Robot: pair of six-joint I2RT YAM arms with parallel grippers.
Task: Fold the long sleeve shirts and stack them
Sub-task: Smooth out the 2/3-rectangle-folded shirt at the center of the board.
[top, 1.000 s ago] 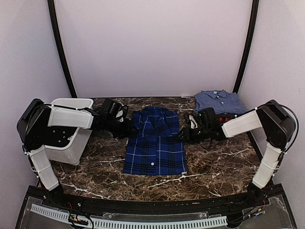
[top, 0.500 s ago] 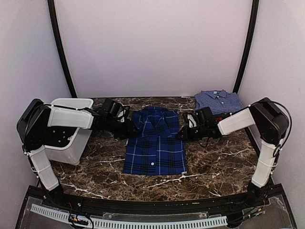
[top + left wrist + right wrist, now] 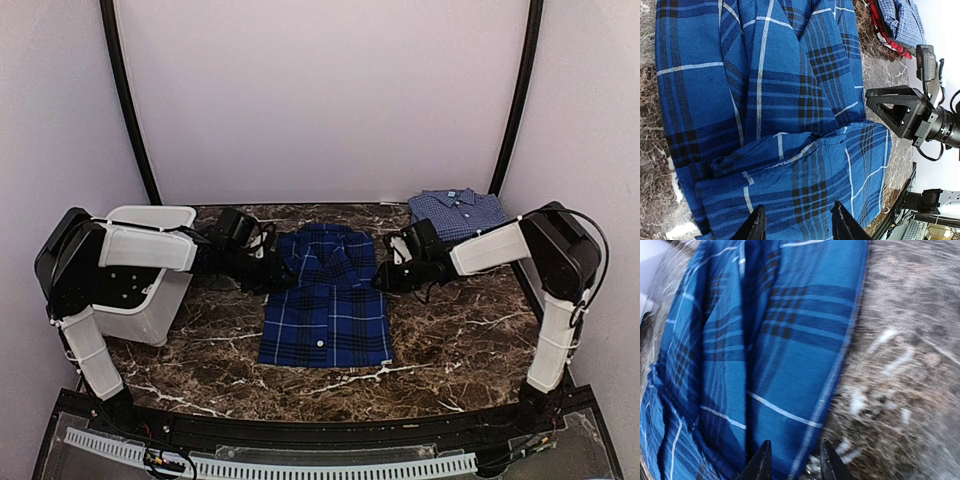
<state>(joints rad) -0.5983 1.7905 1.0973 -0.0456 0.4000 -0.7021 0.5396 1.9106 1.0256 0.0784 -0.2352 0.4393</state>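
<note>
The deep-blue plaid shirt [image 3: 326, 298] lies flat in the middle of the marble table [image 3: 450, 340], partly folded, collar to the back. It fills most of the left wrist view [image 3: 775, 115] and about the left half of the right wrist view [image 3: 770, 350]. My left gripper [image 3: 277, 275] is open at the shirt's left edge near the collar, jaws apart over the cloth [image 3: 797, 225]. My right gripper [image 3: 381, 281] is open at the shirt's right edge, jaws straddling it. The lighter blue fine-check shirt [image 3: 460, 212] lies folded at the back right, on the red shirt [image 3: 885, 37].
A white bin [image 3: 145, 270] stands at the left behind my left arm. The right arm's gripper shows in the left wrist view [image 3: 905, 117]. Black frame posts rise at both back corners.
My right gripper has come down a little and turned at the shirt's right edge. The left arm and the shirt have hardly moved.
</note>
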